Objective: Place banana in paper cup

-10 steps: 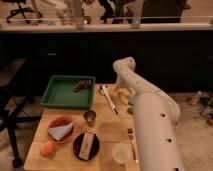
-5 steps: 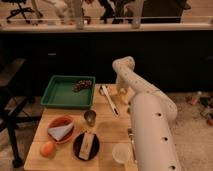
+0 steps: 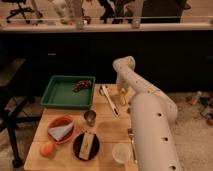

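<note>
At the far right of the table point(image 3: 107, 134), past the end of the white utensil point(image 3: 110, 101): the hand point(image 3: 122, 96) is down at surface level with the arm point(image 3: 150, 125) arching over it from the near side.

- Hand state: fully closed. The banana point(image 3: 120, 91) shows as a pale yellow patch right at the fingertips, so I judge the hand has closed on it. The contact itself is mostly masked by the wrist, and the banana looks to be at table height, not lifted.
- Banana axis: appears to run roughly front to back, parallel to the utensil just beside it. Not certain, since little of it is exposed.
- Target: the paper cup point(image 3: 121, 153) stands upright at the near edge of the table, mouth up and nothing seen in it, touching or just beside the arm's lower casing.
- Key relation: the cup lies almost straight toward the camera from the hand, well apart, along the right side of the table. The move is a pull-back in line with the arm, with hardly any sideways travel.
- Obstacles: the metal cup point(image 3: 90, 117) sits left of that line. The arm's own bulk crowds the cup, so lift first, then retract.
- Judgement: with a mouth that narrow, the banana likely needs to go in end-first.
</note>
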Available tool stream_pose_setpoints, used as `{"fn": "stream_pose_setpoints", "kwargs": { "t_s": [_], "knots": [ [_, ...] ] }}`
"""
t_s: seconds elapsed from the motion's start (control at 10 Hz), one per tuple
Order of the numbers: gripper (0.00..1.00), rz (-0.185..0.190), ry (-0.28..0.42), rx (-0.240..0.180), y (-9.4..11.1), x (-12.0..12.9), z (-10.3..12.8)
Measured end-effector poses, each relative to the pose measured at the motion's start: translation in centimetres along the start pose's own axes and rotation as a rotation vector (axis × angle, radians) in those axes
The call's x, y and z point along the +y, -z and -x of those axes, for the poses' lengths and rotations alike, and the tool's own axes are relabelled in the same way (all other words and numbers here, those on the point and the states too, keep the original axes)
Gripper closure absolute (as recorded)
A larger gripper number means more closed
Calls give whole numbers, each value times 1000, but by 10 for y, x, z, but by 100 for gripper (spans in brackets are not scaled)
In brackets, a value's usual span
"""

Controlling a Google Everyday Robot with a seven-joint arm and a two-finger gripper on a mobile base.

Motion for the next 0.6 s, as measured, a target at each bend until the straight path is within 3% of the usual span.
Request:
{"fn": "stream_pose_setpoints", "kwargs": {
  "t_s": [0.4, 0.6],
  "knots": [
    [100, 12, -7, 12, 4, 0, 1],
    [100, 15, -10, 25, 16, -3, -1]
  ]
}}
